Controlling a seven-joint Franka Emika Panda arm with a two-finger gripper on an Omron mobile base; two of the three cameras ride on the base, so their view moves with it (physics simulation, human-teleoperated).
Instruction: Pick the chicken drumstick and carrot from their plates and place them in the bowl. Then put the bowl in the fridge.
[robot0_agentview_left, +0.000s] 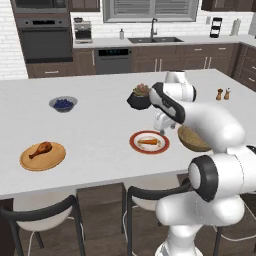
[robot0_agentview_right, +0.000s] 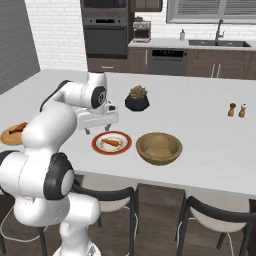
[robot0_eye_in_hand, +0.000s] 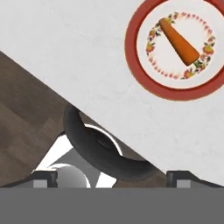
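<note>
Kitchen: oven (robot0_agentview_left: 44, 42), sink (robot0_agentview_left: 154, 39), island (robot0_agentview_left: 100, 125).

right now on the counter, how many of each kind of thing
plates: 2
bowls: 2
foods on plates: 2, drumstick, carrot
shakers: 2
potted plant: 1
total: 9

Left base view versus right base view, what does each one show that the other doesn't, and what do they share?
Left base view alone: the small grey-blue bowl of blueberries, and the whole of the plain orange-tan wooden plate under the reddish-brown chicken drumstick.

Right base view alone: the whole open inside of the round tan wooden bowl, which holds nothing.

Both: the slim orange carrot on the red-rimmed cream plate, the black pot with a succulent, and the white countertop.
</note>
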